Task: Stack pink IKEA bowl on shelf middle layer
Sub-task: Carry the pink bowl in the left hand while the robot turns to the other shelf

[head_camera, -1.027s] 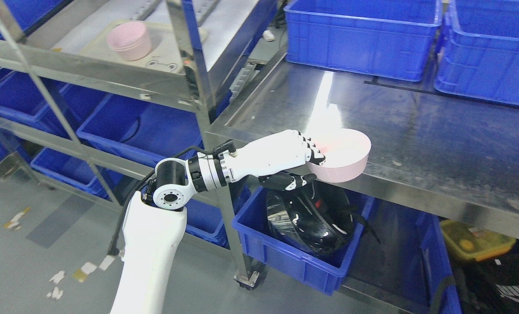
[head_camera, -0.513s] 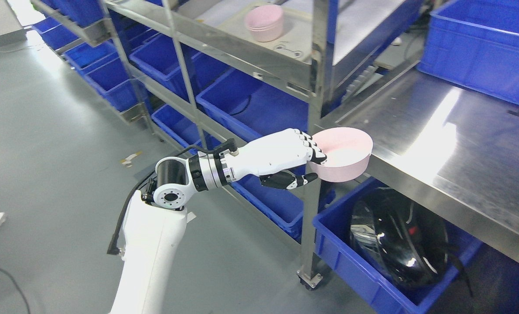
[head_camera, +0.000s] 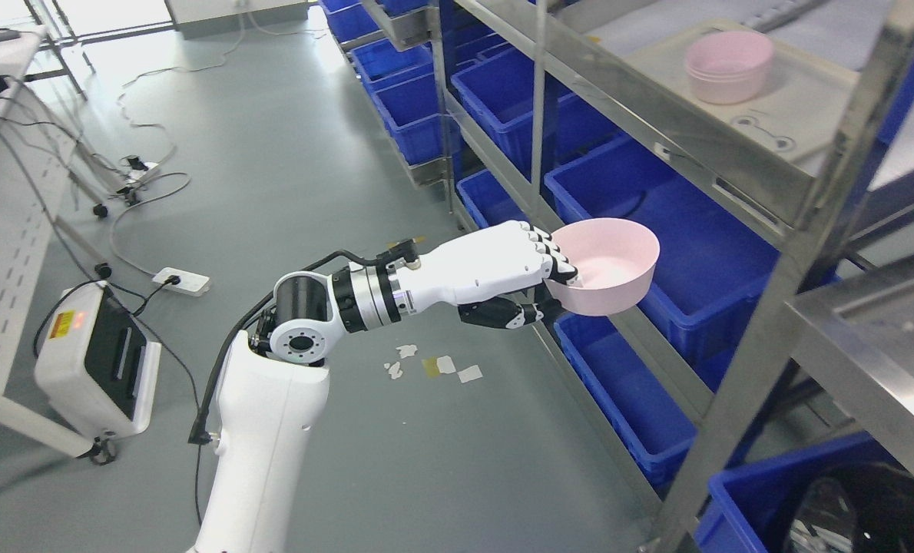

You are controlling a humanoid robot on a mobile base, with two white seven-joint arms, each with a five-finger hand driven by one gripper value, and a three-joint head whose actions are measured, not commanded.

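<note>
**Bowl in the left hand, stack lies up and to the right**

Your left hand (head_camera: 538, 280) is clamped on the near rim of the pink bowl (head_camera: 609, 269): the four fingers (head_camera: 555, 257) hook over the rim into the bowl and the thumb presses from underneath. The bowl sits upright, mouth up, held out in the air beyond the fingertips, over the blue bins (head_camera: 680, 230) of the lower shelf and touching nothing else.

What your next move turns on is the stack of pink bowls (head_camera: 727, 65). From your fingers it lies up and to the right, farther away, well apart from the held bowl. It stands on a beige tray (head_camera: 803, 115) on the shelf layer above the bins. The bowl is round, so no long axis needs lining up; only its mouth has to stay level and come down centred on the stack, I judge.

Between the fingers and the stack runs the steel front rail (head_camera: 657, 146) of that layer, and a slanted upright post (head_camera: 826, 207) stands to the right of the stack. You would need to lift clear of the rail before going in.

The right arm is not in view. The thumb tip is partly hidden under the bowl, so how deep the grip reaches there is hard to judge. How many bowls the stack holds cannot be counted.
</note>
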